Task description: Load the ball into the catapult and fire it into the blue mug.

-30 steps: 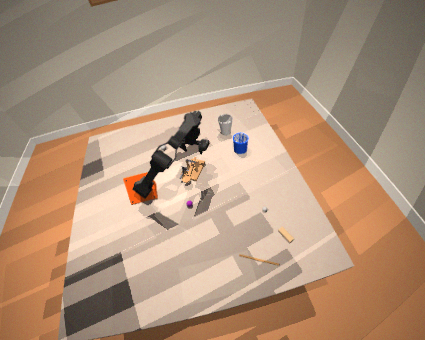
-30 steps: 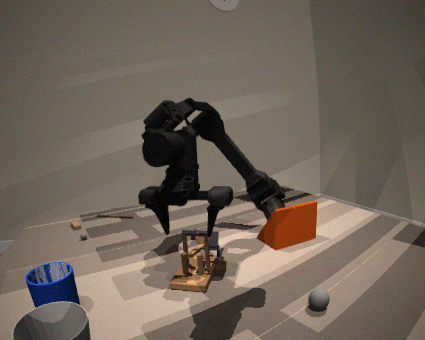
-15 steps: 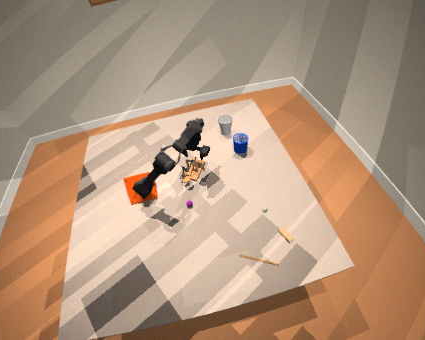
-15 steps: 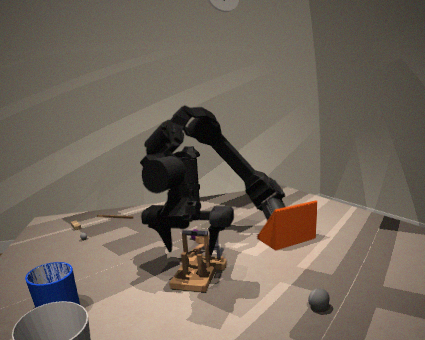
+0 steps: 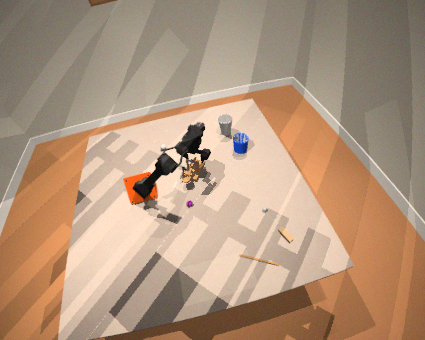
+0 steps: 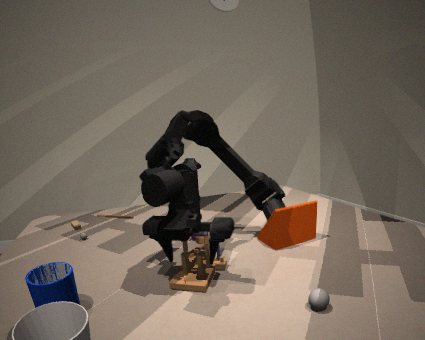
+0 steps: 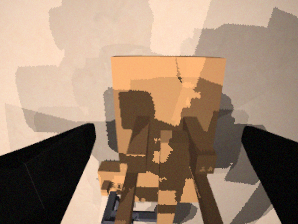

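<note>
Two fingers spread wide — end effector [image 6: 190,248] empty, straddling catapult [image 6: 193,270] | no legible writing | blue mug [image 6: 52,283] apart

The pale, shadow-striped desk [image 5: 136,280] carries an orange base plate [image 5: 132,181] at centre left, a wooden catapult [image 5: 194,171], a purple ball [image 5: 189,204], a grey cup [image 5: 225,124], a blue mug [image 5: 241,143], two grey balls [image 5: 265,210], a wooden block [image 5: 286,235] and a thin stick [image 5: 259,259] at lower right.

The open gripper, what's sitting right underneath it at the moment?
The wooden catapult stands directly under the open gripper, between its spread fingers, which hold nothing. The gripper covers the catapult's upper part in the exterior view, so its cup is hidden there.
</note>
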Tool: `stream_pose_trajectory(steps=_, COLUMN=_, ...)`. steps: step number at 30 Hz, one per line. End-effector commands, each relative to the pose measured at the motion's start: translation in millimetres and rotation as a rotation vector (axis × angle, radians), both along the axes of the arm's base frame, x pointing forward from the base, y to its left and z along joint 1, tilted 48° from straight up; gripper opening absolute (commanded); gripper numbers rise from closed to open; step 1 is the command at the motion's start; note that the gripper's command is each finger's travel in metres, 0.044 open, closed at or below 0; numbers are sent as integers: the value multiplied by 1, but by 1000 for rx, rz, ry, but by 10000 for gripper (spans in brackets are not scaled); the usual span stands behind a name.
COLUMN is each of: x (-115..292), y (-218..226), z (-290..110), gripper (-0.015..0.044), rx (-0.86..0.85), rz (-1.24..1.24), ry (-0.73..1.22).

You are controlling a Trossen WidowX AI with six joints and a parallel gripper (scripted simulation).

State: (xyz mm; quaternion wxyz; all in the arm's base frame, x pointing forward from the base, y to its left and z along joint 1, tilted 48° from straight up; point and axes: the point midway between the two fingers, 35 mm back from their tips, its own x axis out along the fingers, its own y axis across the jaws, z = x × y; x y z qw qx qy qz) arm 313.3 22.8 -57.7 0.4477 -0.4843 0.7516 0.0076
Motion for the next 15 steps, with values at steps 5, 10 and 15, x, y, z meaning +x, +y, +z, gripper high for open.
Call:
stream_pose_trajectory(steps=5, x=-2, y=-11, z=-9, gripper=440, rx=-6, rz=5, ry=4)
stream_pose_trajectory(steps=10, x=-4, y=-15, z=-12, gripper=440, rx=-6, rz=5, ry=4)
stream_pose_trajectory(steps=15, x=-3, y=-12, z=-11, gripper=335, rx=-2, rz=-2, ry=1)
